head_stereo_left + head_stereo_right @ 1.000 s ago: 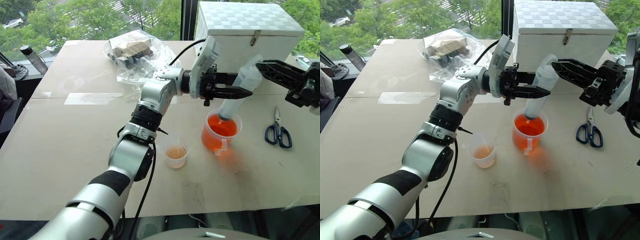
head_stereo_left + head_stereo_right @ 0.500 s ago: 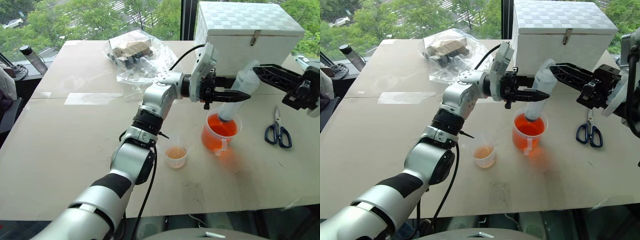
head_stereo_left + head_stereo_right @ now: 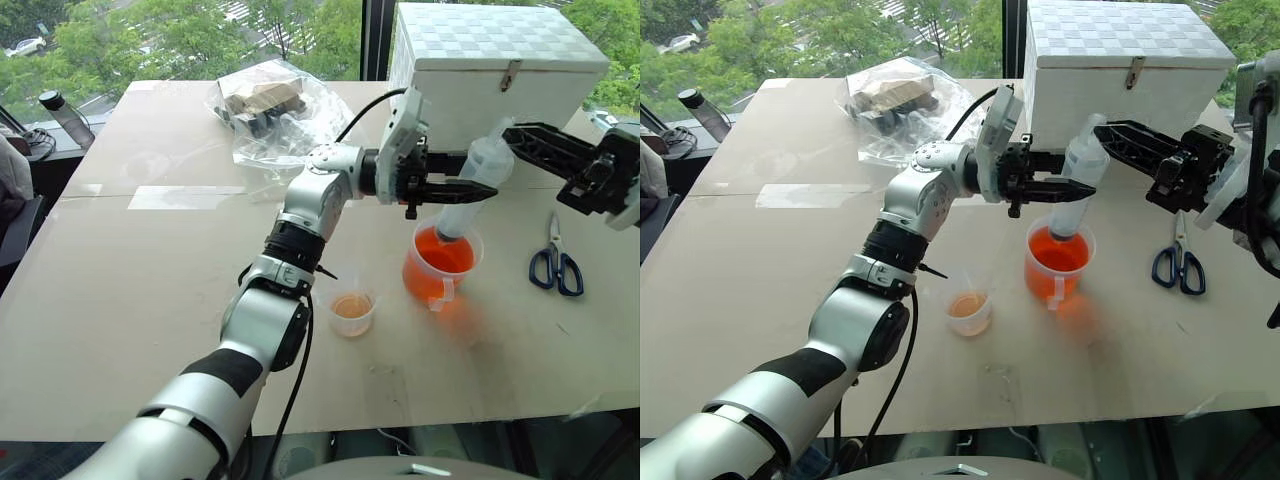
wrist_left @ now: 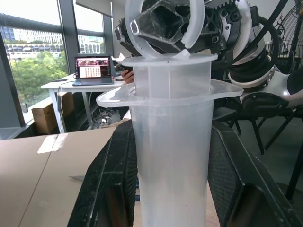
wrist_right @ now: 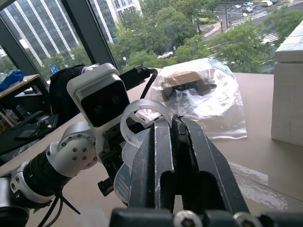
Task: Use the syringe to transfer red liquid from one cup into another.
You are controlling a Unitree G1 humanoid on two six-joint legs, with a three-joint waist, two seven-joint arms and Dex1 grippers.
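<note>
The syringe [image 3: 468, 207] stands tilted with its tip down in the handled beaker [image 3: 438, 270], which holds bright red liquid [image 3: 445, 250]. My left gripper [image 3: 462, 188] is shut across the clear barrel; in the left wrist view its black fingers [image 4: 113, 184] flank the barrel [image 4: 170, 161]. My right gripper [image 3: 512, 138] reaches in from the right and is shut on the plunger's ring [image 5: 142, 111] at the top. The small handleless cup [image 3: 352, 312] sits to the left of the beaker with a shallow pale orange layer in it.
A white box [image 3: 500, 60] stands just behind the beaker. Blue-handled scissors [image 3: 556, 262] lie to its right. A clear plastic bag [image 3: 265, 110] of items lies at the back centre, and a bottle [image 3: 68, 118] stands beyond the table's left edge.
My right wrist has rolled a little on the plunger ring and the syringe stands slightly more upright. The left gripper, beaker and small cup have stayed put.
</note>
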